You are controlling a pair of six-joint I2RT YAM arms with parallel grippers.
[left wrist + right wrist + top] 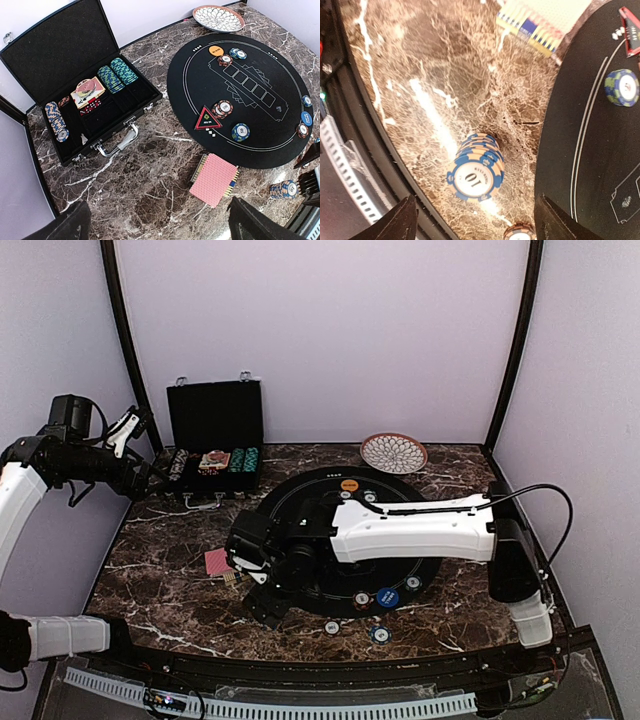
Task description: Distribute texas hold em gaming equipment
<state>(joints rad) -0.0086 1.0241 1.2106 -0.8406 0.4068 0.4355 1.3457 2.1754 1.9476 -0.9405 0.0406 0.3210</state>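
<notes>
Right jaws spread wide, gripping nothing; blue-and-orange chip stack (476, 170) stands free on marble surface (445, 65) below them (just off the black felt mat (590, 150)). Left jaws also fully apart, empty, above the surface. Red-backed card deck (214, 179) lies beside mat edge; racked chips (117, 75) sit in open black case (60, 50).

Right wrist view: chip stack (475, 172) on marble table (445, 75), between spread fingers (395, 222).
Item 1: chip stack, blue-and-orange striped, top face marked 10, just toward 6 o'clock from centre, clear of the right gripper (475, 207), whose jaws stand wide on either side. Item 2: partial chip (519, 233), 6 o'clock edge. Item 3: black mat (600, 160), 3 o'clock side. Item 4: blue-green chip (621, 87) on the mat, 2 o'clock. Item 5: card deck (540, 22), 12 to 1 o'clock. Item 6: red marker (631, 30), 1 o'clock corner, cut off.
</notes>
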